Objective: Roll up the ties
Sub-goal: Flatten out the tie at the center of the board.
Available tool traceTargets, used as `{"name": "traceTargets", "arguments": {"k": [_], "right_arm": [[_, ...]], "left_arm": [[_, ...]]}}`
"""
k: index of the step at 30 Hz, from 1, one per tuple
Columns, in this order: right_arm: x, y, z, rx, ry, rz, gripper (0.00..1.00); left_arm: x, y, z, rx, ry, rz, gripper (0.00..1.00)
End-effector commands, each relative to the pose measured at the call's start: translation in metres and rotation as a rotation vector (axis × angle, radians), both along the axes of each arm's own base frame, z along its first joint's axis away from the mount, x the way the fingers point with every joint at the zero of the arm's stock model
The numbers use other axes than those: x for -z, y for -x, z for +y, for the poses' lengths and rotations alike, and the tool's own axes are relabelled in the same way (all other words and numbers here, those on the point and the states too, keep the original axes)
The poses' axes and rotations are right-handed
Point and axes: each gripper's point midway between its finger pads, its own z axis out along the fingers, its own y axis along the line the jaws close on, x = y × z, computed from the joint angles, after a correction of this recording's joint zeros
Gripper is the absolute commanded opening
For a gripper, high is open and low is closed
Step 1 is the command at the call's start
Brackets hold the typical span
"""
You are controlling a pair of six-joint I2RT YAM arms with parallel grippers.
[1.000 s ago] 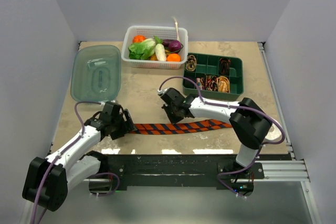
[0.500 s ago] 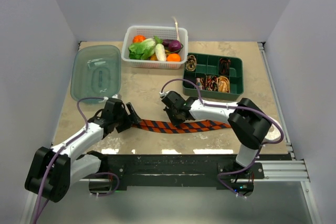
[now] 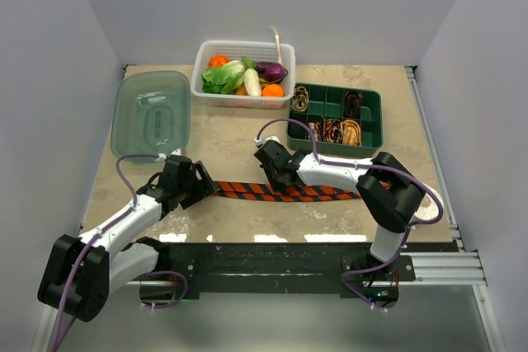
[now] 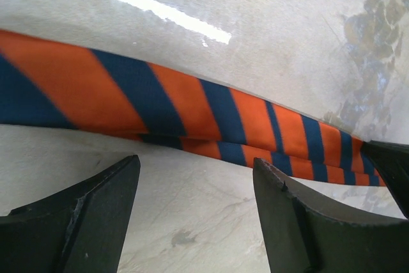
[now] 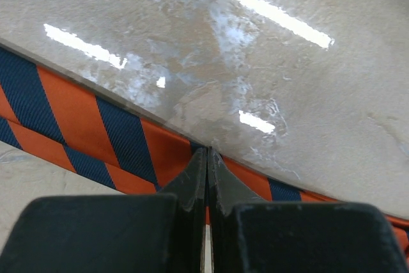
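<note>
Left arm (image 3: 132,216): I lie low, reaching forward and inward over the table (image 3: 231,142).
Left gripper (image 4: 195,164): my fingers are spread, over the tie's left part.
Striped tie (image 3: 289,193): flat on the near table, running between my two grippers.
Right arm (image 3: 338,172): elbow folded, forearm reaching left.
Right gripper (image 5: 206,153): fingers pressed together, resting on the tie.

White mesh basket (image 3: 239,100) at far edge, full of toy vegetables (image 3: 221,77). Translucent teal lid (image 3: 151,113) flat, far left. Green divided tray (image 3: 334,86) just right of basket. Beige marbled tabletop (image 3: 231,133).
</note>
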Motion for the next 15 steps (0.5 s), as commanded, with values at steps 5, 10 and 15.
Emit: {"name": "traceTargets", "arguments": {"k": [5,10,15], "right_arm": [[-0.040,-0.025,0.005,0.001,0.015,-0.084,0.00],[-0.047,-0.032,0.017,-0.031,-0.013,-0.102,0.00],[-0.059,-0.031,0.052,-0.104,-0.088,-0.104,0.00]], "left_arm": [[0.000,0.012,0.041,-0.221,-0.087,0.012,0.75],[-0.007,0.010,0.061,-0.324,-0.103,-0.033,0.74],[-0.004,0.008,0.078,-0.392,-0.113,-0.033,0.73]]}}
